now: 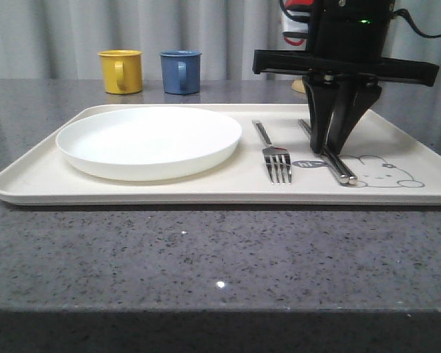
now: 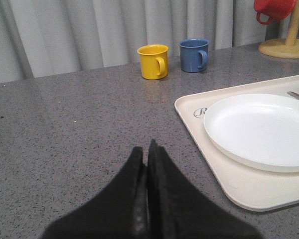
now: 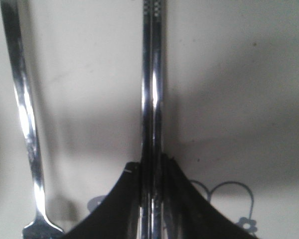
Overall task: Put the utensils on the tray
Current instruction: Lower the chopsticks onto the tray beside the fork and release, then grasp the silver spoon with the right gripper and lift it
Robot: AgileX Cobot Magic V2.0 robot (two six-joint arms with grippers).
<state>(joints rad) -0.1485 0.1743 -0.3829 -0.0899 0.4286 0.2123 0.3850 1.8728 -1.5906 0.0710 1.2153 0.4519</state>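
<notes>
Both right pincer [image 1: 328,149] fingers clamp the chopsticks [image 3: 152,99].

The right gripper [image 3: 151,199] has its dark fingers closed tight around the pair of chopsticks [image 3: 152,89], which lie flat on the cream tray [image 3: 239,74]. The fork [image 3: 25,124] lies alongside them, apart, by the printed drawing [image 3: 229,199].

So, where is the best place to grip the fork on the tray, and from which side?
Probably the fork's straight handle, from above, fingers closing across its width. It lies flat on the tray, tines toward the camera, with bare tray on both sides between the plate and the chopsticks.
</notes>
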